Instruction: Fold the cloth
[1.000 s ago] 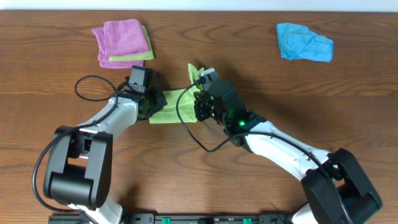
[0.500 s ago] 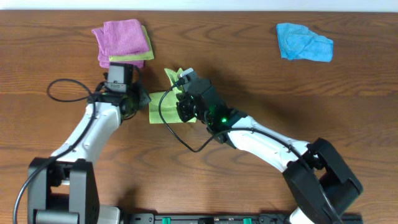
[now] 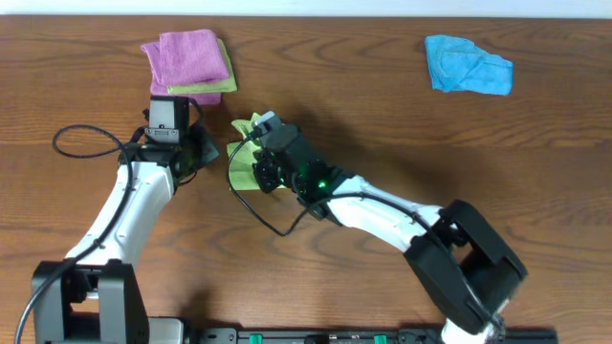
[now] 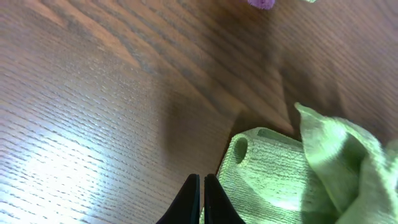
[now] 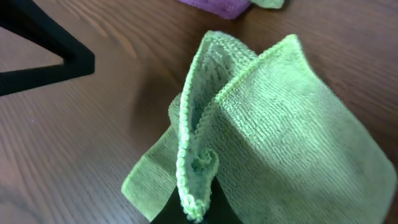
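On the brown wooden table [image 3: 535, 191], right claw [image 5: 196, 208] pinches the green cloth [image 5: 292, 124]; left claw [image 4: 201, 186] pressed together.

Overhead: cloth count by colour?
pink cloth: 2
green: 2, the stacked green cloth under the top pink one and the centre green cloth
blue cloth: 1
Total: 5

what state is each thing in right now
green cloth, partly folded, one edge lifted
right pincer, shut on green cloth
left pincer, shut, empty
pink cloths, folded
blue cloth, crumpled, not folded
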